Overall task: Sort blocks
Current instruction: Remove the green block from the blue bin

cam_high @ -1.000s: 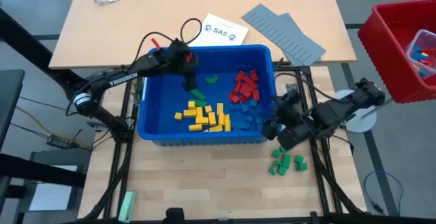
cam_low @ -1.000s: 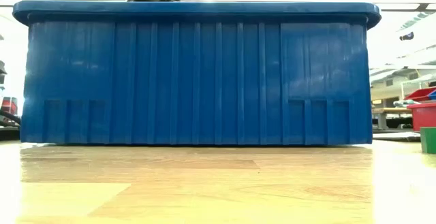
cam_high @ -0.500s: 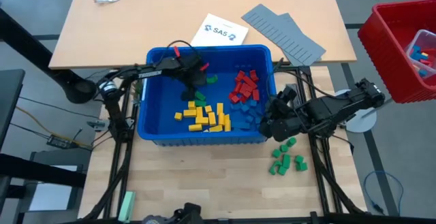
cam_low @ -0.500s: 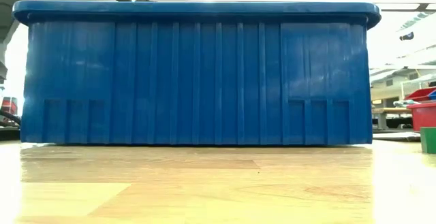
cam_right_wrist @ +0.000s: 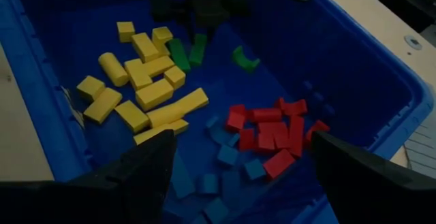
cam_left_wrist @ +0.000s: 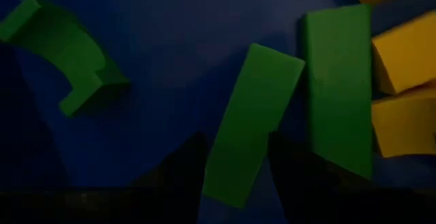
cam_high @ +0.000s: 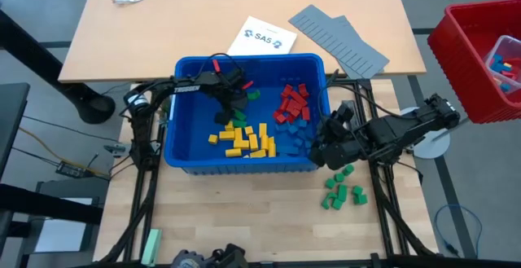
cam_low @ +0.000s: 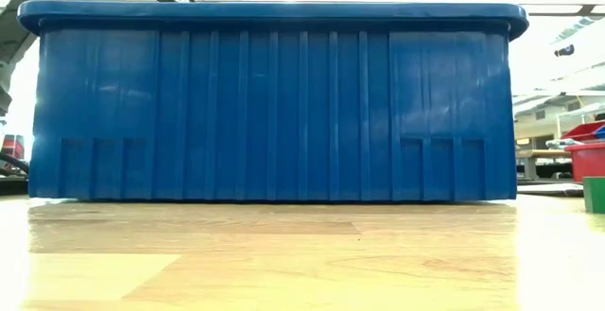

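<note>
Left gripper (cam_high: 234,103) down inside big blue plastic bin (cam_high: 186,159), fingers part-open straddling slim green plastic brick (cam_left_wrist: 248,125), not clamped on it. Second green brick (cam_left_wrist: 338,88) just beside, against yellow bricks (cam_high: 244,139). Right gripper (cam_high: 324,150) at bin's right rim, spread wide, empty. Green bricks (cam_high: 340,189) piled on table outside.

- The blue bin (cam_low: 274,103) looks like moulded plastic, its outer wall ribbed with a slight sheen.
- The blocks (cam_high: 247,138) look like smooth, solid-coloured plastic with a matt face.
- The table (cam_low: 284,254) is pale wood with visible grain, lightly glossy.
- The 2 grey panels (cam_high: 342,40) are ridged and matt.
- The sheet (cam_high: 260,36) looks like white printed paper.
</note>
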### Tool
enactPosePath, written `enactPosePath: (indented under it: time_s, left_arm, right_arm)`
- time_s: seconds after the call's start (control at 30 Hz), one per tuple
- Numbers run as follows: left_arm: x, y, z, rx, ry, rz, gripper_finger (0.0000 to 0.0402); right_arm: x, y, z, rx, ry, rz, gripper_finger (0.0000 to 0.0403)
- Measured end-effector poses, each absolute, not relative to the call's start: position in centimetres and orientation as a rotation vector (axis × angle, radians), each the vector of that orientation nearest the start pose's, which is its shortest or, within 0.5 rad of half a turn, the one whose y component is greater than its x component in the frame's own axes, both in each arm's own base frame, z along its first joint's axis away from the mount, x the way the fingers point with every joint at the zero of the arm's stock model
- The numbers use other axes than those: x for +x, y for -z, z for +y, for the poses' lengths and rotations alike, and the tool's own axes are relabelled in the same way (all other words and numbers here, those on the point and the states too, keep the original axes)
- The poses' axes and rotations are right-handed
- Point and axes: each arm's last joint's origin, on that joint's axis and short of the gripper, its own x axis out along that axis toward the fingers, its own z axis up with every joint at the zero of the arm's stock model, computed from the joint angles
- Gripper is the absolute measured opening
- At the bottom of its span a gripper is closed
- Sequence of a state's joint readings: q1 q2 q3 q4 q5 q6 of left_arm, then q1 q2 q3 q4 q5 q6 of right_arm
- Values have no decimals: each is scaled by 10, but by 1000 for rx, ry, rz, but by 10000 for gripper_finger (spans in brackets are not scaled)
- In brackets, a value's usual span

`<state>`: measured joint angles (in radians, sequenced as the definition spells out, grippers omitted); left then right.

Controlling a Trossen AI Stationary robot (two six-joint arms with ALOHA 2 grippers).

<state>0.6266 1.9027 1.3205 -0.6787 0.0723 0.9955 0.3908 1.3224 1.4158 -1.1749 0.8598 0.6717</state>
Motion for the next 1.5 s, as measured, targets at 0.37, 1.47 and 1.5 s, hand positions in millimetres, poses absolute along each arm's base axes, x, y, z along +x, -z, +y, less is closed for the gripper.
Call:
enactPosePath:
  time_s: [0.37, 1.47, 1.5]
  left_arm:
    - [307, -156, 219, 436, 216, 1320, 168]
    - [303, -292, 210, 284, -118, 1068, 64]
    - [300, -308, 207, 276, -127, 1006, 64]
  right_arm:
    - [225, -365, 69, -23, 677, 684, 320]
    - [235, -375, 76, 27, 578, 549, 316]
    - [237, -377, 77, 49, 563, 529, 316]
